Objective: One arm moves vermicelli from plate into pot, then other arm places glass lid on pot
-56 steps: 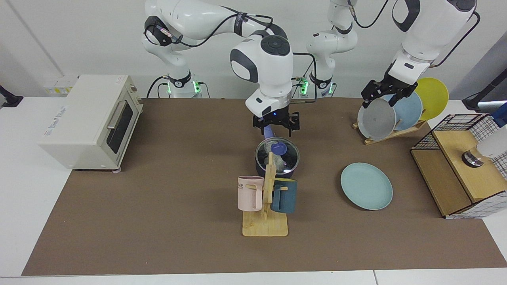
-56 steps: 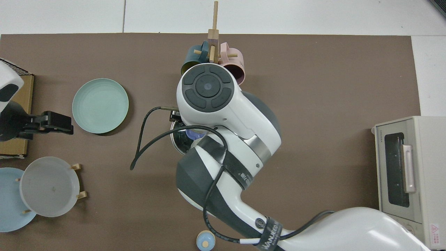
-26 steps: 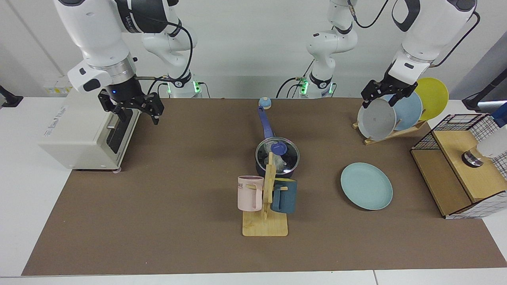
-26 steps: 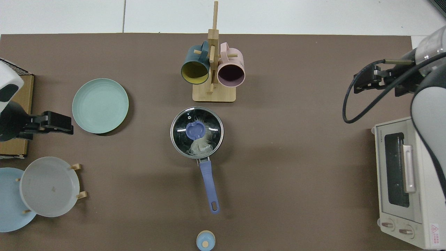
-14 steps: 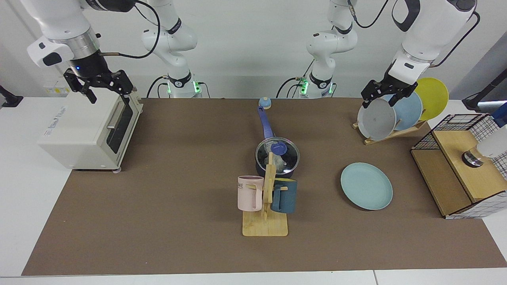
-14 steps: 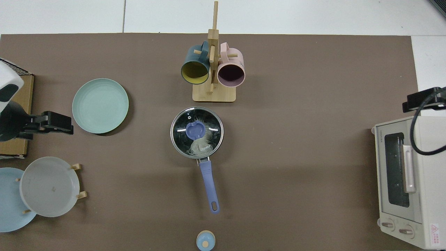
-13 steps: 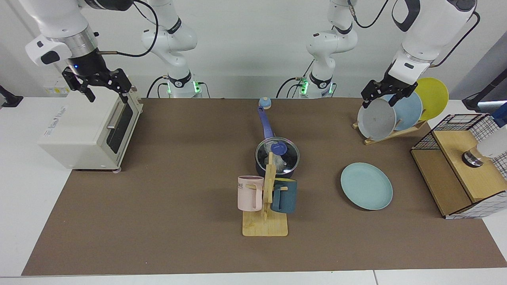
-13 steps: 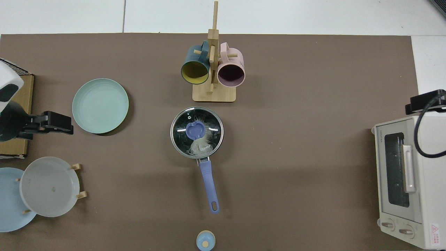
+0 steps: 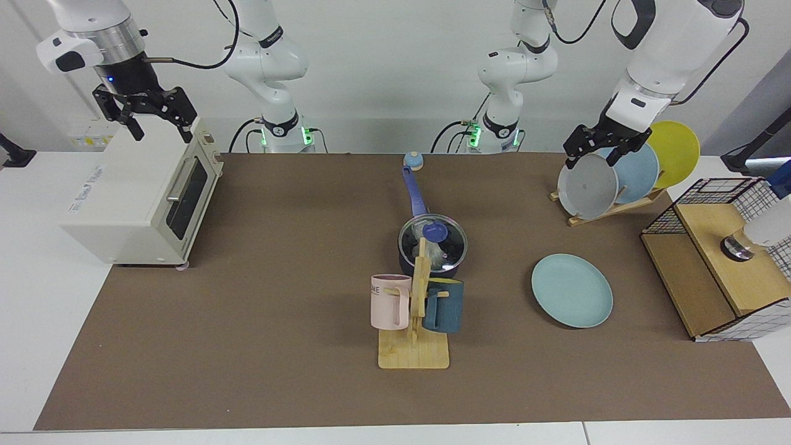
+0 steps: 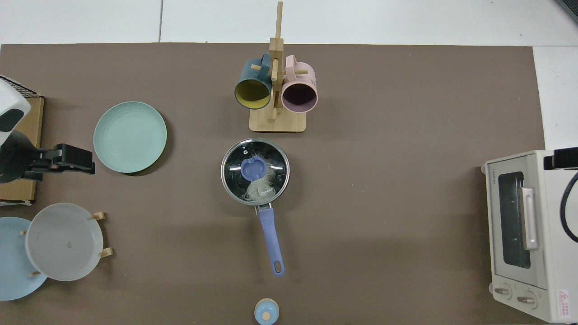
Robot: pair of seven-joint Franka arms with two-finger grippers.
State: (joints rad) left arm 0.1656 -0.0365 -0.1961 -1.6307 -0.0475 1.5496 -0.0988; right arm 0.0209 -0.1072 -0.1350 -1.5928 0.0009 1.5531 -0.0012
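Note:
The dark navy pot [image 9: 432,256] stands mid-table, its blue-purple handle [image 10: 271,243] pointing toward the arm bases. The glass lid [image 10: 276,155] with its blue knob [image 9: 435,232] rests on the pot. Through the glass the whitish vermicelli [image 10: 262,190] shows inside. The light teal plate [image 9: 571,290] lies bare on the mat. My right gripper [image 9: 159,127] hangs open and holds nothing above the toaster oven, far from the pot. My left gripper [image 9: 596,154] waits open high in front of the plate rack.
A wooden mug rack [image 9: 414,346] with a pink mug [image 9: 389,301] and a dark blue mug [image 9: 444,306] stands just in front of the pot. The toaster oven [image 9: 136,191], a plate rack [image 9: 609,213], a wire-sided wooden box [image 9: 720,266] and a small blue knob-like object [image 10: 266,311] sit around the edges.
My right arm has left the lid on the pot and swung away, up and over to the toaster oven. The left arm has not moved.

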